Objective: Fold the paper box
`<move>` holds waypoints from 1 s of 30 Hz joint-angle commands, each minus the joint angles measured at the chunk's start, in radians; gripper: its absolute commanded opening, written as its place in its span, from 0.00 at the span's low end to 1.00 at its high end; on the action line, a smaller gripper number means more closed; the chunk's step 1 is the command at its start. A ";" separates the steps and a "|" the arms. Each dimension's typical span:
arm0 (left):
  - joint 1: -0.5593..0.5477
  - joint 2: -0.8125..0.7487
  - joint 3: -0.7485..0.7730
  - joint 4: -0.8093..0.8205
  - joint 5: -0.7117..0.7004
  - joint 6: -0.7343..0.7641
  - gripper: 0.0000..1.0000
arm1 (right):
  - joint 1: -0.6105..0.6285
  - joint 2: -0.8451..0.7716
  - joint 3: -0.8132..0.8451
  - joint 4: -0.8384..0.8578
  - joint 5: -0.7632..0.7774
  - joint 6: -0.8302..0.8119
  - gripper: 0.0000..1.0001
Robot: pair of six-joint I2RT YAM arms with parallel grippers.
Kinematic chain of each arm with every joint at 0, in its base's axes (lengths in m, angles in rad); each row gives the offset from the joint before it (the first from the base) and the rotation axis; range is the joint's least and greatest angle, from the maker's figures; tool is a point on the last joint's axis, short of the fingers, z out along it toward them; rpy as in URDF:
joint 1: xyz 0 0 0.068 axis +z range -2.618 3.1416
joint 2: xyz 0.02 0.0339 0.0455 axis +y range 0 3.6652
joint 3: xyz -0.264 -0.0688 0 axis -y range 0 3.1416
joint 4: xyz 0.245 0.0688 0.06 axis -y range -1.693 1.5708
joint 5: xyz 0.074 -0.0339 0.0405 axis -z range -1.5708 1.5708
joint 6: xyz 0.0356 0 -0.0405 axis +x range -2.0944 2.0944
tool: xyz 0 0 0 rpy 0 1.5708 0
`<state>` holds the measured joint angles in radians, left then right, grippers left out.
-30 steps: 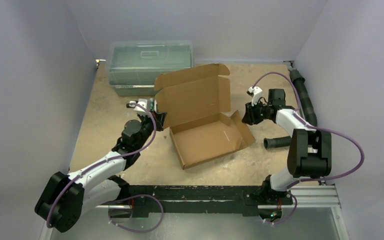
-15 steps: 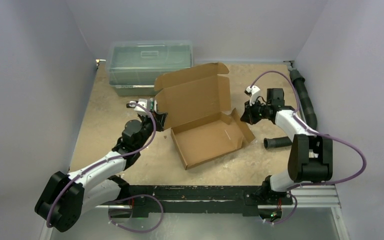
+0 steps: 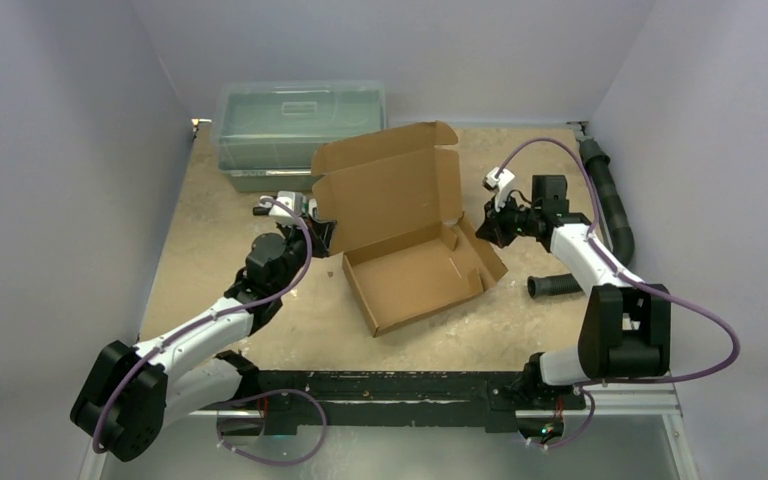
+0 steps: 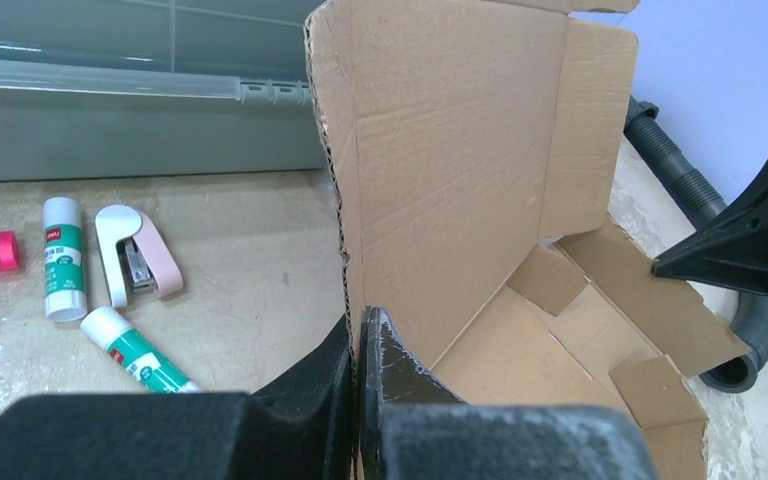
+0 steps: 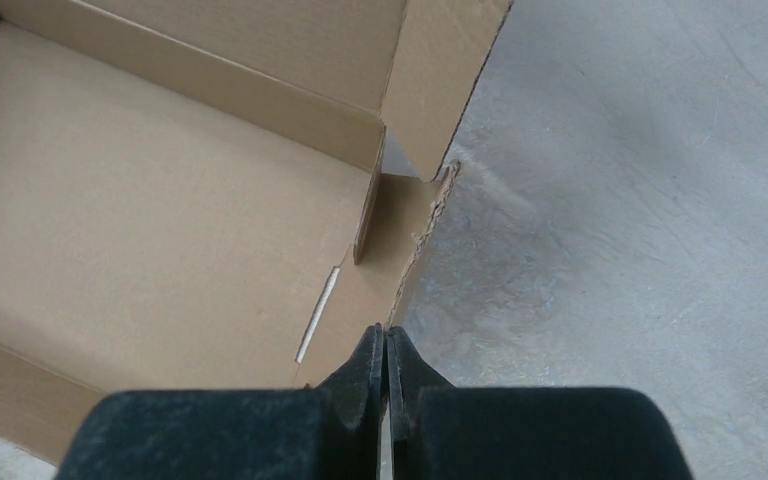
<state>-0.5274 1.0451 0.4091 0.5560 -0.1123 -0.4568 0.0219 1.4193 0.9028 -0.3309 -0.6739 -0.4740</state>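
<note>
Half-formed, the paper box (image 3: pixel 415 270) sits just in front of the plastic bin (image 3: pixel 300 125), lid upright. My left gripper (image 4: pixel 358 335) pinches its left edge; my right gripper (image 5: pixel 386 345) is closed at the splayed right flap's edge. Next, I judge, that flap needs folding inward.

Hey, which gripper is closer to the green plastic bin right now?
Left. The left gripper clamps the lid edge of the paper box, just in front of the plastic bin; the right gripper sits at that box's right flap, farther away.
</note>
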 commanded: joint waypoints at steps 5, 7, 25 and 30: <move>-0.007 -0.016 0.044 -0.006 -0.071 -0.043 0.00 | 0.036 -0.013 -0.002 -0.027 -0.023 -0.051 0.00; -0.008 -0.024 0.040 -0.020 -0.103 -0.056 0.00 | 0.036 -0.009 -0.004 -0.028 -0.004 -0.049 0.00; -0.009 -0.011 0.051 -0.053 -0.112 -0.074 0.00 | 0.067 -0.024 -0.027 -0.057 -0.010 -0.154 0.00; -0.010 -0.011 0.067 -0.069 -0.109 -0.067 0.00 | 0.106 -0.076 -0.045 -0.046 -0.003 -0.193 0.00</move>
<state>-0.5308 1.0340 0.4183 0.4767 -0.2287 -0.5152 0.0929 1.4010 0.8734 -0.3813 -0.6445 -0.6102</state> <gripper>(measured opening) 0.009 0.007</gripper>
